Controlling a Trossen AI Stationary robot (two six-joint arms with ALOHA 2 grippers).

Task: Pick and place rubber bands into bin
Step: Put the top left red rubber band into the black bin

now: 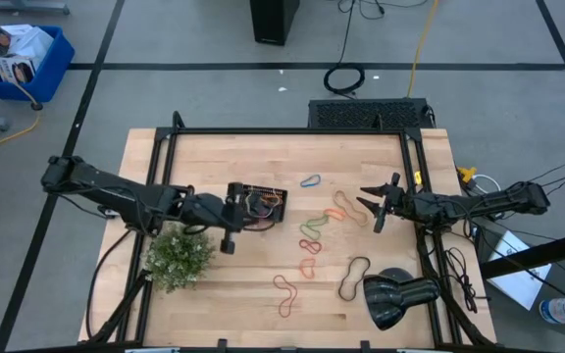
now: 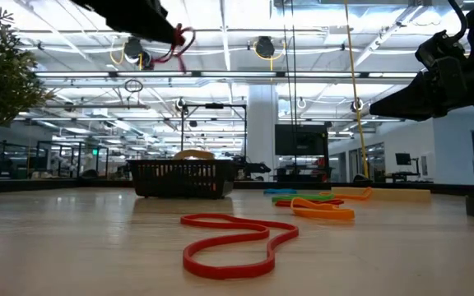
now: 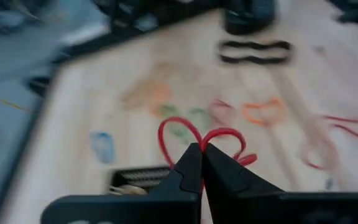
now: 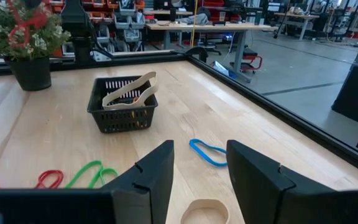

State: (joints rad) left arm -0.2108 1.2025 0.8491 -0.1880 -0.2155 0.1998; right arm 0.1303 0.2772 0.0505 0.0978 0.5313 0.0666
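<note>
Left claw [image 3: 201,148] pinched together on a thin red rubber band loop [image 3: 185,134], held in the air above the light wooden tabletop [image 1: 381,157], just beside the small black mesh-sided rectangular bin [image 1: 258,206] on its plant side; in low view the red loop dangles from the claw tip well above the bin. Bin sits left of tabletop centre, w/ a wide tan rubber band [image 4: 129,92] draped over its rim and at least one more band inside. Small green potted plant [image 1: 178,257] near the front-left, close under the left arm. Right claw [image 4: 199,165] w/ fingers apart, holding nothing, hovering over the right part of the tabletop, pointed toward the bin; a tan rubber band loop [image 4: 204,211] lies right below it and a blue rubber band loop [image 4: 207,152] just ahead on the wood. Remaining bands scattered betw. bin and right arm: orange loop [image 1: 338,212], green loop [image 1: 314,227], a red loop [image 1: 309,245] by the green one, a long red twisted loop [image 1: 284,292] toward the front edge, a dark figure-eight loop [image 1: 353,277] near a black lamp-like object [image 1: 395,297] at front-right. All loose bands lie flat on the wood, apart from the bin.
</note>
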